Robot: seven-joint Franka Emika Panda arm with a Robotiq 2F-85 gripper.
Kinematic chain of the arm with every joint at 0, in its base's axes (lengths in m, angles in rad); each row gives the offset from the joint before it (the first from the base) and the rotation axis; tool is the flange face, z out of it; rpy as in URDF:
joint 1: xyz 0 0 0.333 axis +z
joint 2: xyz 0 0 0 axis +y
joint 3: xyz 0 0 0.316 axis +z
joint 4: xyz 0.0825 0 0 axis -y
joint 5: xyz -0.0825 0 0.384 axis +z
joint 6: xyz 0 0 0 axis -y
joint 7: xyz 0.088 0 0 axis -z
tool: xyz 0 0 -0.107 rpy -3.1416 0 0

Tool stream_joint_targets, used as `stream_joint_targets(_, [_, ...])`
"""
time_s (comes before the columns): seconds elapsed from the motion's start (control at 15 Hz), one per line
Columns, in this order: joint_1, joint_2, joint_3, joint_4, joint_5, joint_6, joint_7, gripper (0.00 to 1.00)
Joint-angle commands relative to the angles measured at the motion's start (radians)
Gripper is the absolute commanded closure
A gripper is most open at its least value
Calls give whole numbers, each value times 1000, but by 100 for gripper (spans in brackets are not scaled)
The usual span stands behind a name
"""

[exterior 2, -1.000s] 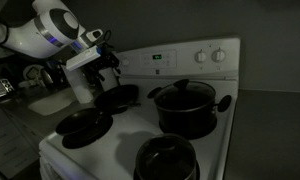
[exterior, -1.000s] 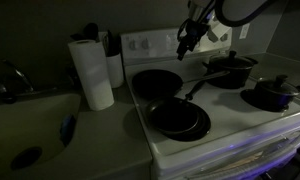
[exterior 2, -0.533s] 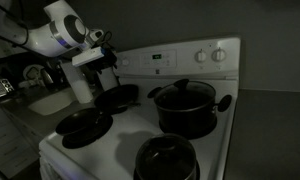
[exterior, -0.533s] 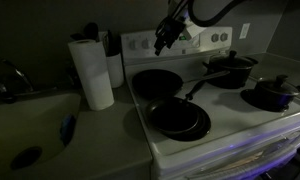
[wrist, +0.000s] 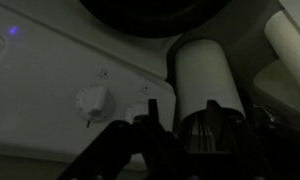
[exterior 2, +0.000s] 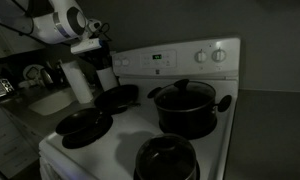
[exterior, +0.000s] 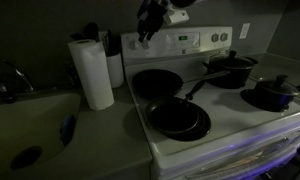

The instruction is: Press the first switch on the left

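Gripper [exterior: 147,24] is shifting left along back panel [exterior: 195,42], closing on first switch [wrist: 93,102]; its jaws about half open, whether still moving can't be told.

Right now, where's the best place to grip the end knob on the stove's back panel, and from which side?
Pinch the knob by the two sides of its raised middle ridge, coming straight at its face from the stovetop side. It is a round cap standing out from the flat back panel, and the utensil holder probably crowds a sideways approach.
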Motion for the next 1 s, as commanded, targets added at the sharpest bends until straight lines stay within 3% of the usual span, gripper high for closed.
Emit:
stream_joint_targets(0.0, [13, 98, -5, 146, 25, 13, -52, 76])
stream_joint_targets(0.2, [13, 160, -14, 222, 22, 25, -64, 99])
stream_joint_targets(0.93, [-2, 403, 20, 528, 61, 24, -162, 100])
